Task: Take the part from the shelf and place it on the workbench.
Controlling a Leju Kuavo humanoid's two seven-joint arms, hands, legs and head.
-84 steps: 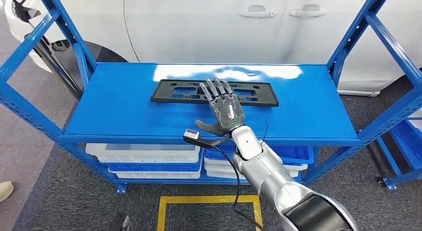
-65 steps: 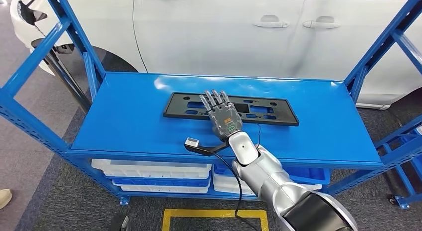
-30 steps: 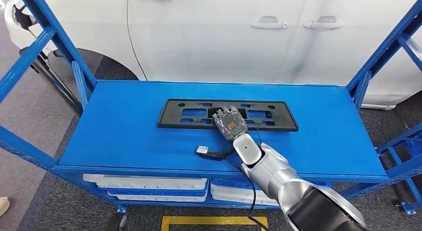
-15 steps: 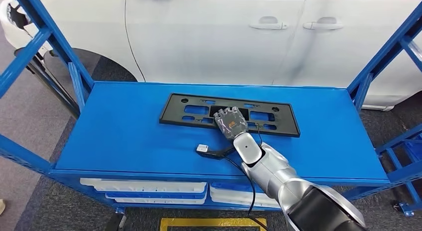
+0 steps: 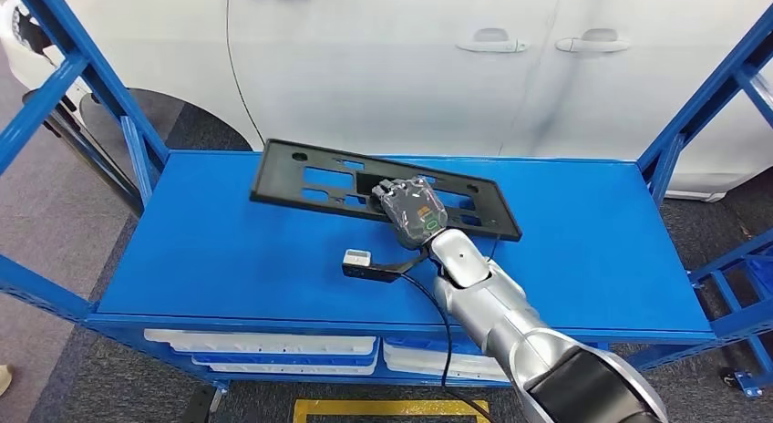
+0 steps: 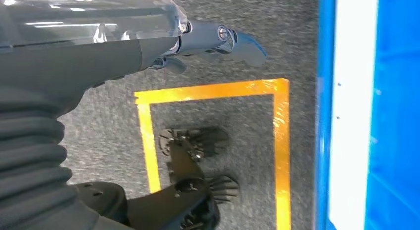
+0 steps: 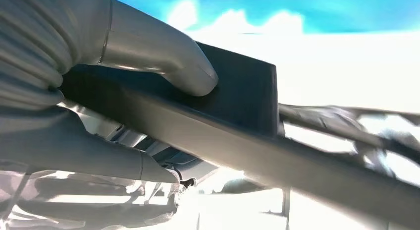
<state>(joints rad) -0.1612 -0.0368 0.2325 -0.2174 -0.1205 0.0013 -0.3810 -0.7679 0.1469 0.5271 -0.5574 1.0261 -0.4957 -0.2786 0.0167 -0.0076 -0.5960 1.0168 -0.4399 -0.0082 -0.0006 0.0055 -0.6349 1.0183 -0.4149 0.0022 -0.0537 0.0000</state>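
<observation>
1. My right robot hand (image 5: pixel 412 213) grips the black part (image 5: pixel 301 177) near its middle, fingers curled over its near edge; in the right wrist view my thumb (image 7: pixel 163 56) presses flat on the dark plate (image 7: pixel 237 91).

2. The part is a long, flat, black frame with rectangular cut-outs and small holes. It is tilted, its left end raised off the shelf surface and its right end low, close to the blue top.

3. My silver right arm (image 5: pixel 492 314) reaches in from the lower right, with a black cable running along it to a small camera block (image 5: pixel 357 261) that juts out beside my wrist.

4. The part hangs above the top level of the blue shelf (image 5: pixel 228 250), over the middle of it and toward its back edge. Blue upright posts and slanted braces frame the shelf on both sides.

5. Below the top level sit white and blue bins (image 5: pixel 264 345).

6. Behind the shelf stands a white car (image 5: pixel 410 67), its door handles visible.

7. My left robot hand (image 6: pixel 218 41) hangs beside me over grey carpet; in the left wrist view its fingers lie loosely apart with nothing between them.

8. On the floor there is a square of yellow tape (image 6: pixel 213 91), close to the shelf's blue and white edge.
</observation>
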